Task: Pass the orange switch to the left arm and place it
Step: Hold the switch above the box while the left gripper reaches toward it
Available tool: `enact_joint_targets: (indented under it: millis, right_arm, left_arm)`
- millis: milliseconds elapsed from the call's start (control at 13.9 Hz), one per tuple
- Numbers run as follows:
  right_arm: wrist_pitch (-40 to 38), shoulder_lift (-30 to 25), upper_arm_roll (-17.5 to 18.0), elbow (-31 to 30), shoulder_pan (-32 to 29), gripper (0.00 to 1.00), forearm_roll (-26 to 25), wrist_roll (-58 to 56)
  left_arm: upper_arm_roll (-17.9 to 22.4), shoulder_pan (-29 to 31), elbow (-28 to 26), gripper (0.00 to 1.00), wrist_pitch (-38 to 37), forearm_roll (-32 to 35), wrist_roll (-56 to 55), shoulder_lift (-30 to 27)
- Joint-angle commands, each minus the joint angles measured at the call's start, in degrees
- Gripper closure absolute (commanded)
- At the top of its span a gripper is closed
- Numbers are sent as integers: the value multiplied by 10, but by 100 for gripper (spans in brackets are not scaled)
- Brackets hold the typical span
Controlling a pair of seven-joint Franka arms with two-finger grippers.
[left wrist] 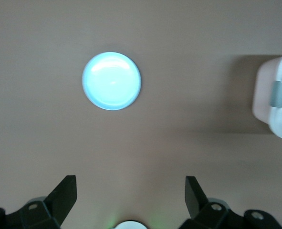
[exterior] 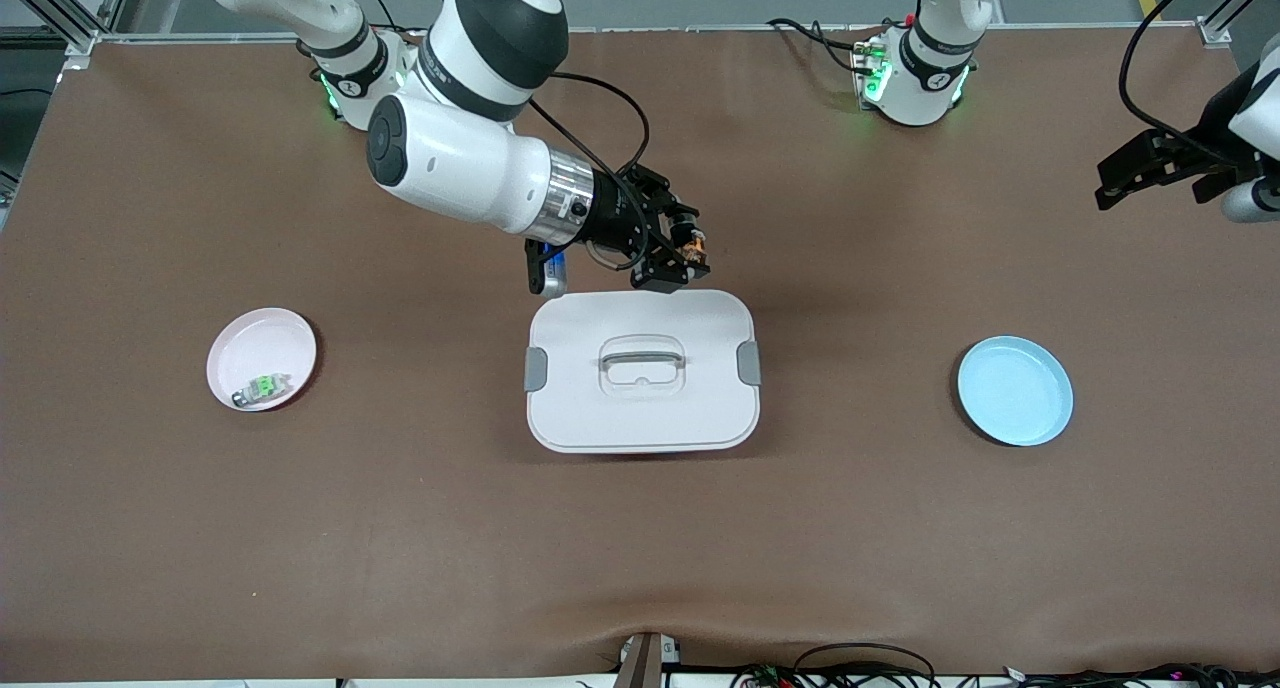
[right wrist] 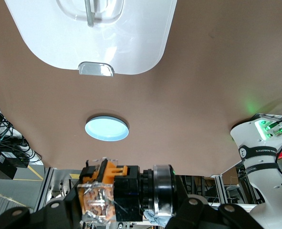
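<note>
Above the box (exterior: 642,373), right pincer (exterior: 690,248) clamping orange switch (exterior: 694,240)

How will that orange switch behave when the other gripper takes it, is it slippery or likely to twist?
The orange switch looks rigid and blocky, so it probably won't flex. It is medium-sized and likely light, so the right gripper, shut on it over the box, should carry it easily. Its clear glossy cap may be slippery, so it could twist at handover.
</note>
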Motion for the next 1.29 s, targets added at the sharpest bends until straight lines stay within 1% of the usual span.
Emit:
enact_joint_targets:
  millis: [0,287,431,575,790,934,1077,1221]
  right_arm:
    - [1,7,-6,15,9,74,9,9]
    - [1,6,-6,16,8,74,10,9]
    - [0,6,-6,16,8,74,9,9]
    - [1,6,-6,16,8,75,10,9]
    - [0,6,-6,16,8,74,10,9]
    - [1,6,-6,16,8,75,10,9]
    - [1,6,-6,16,8,74,9,9]
    - [1,6,-6,16,8,74,9,8]
  left_arm:
    - [-2,-2,7,0,14,-72,-3,3]
    - [-11,-9,3,0,54,-194,-4,13]
    - [-30,-12,0,0,93,-229,-8,28]
    - [-55,-16,-14,0,140,-256,-8,43]
    - [-107,-17,-65,0,246,-299,-8,51]
    - [-134,-20,-86,0,303,-341,-8,63]
    - [-164,-20,-97,0,328,-377,-8,74]
    - [-188,-18,-123,0,351,-403,-5,70]
